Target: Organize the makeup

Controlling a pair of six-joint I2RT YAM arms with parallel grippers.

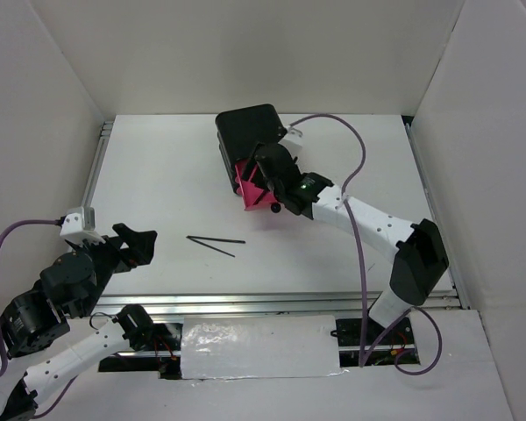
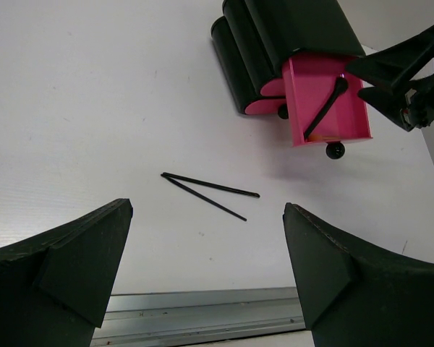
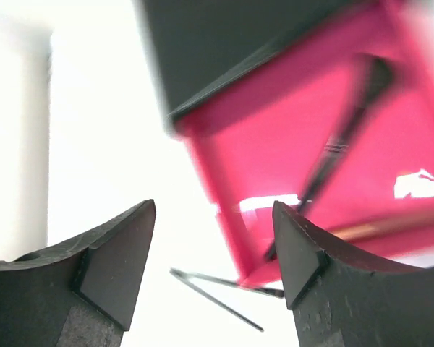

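Brushes come first for us: two thin black ones lie on the white tabletop, meeting at their left ends in a narrow V, in the open ground between the two arms and well apart from the chest. That black chest sits toward the far middle of the tabletop, and one pink drawer stands pulled out of it toward the near side, a round black knob on its front. Inside the drawer we see a third brush lying on the diagonal, its thicker end toward the chest. Below the open drawer, the left wrist view shows two more pink drawer fronts, pushed in. The right tool hangs just over the open drawer; its fingers stand apart with nothing held, and the drawer's near corner shows through the gap — that view is blurred, so we cannot tell whether a finger touches the pink wall. The left tool sits at the near left of the tabletop, above the metal rail, with its jaws spread wide and empty. It points toward the two loose brushes, which lie beyond its fingertips and clear of them.
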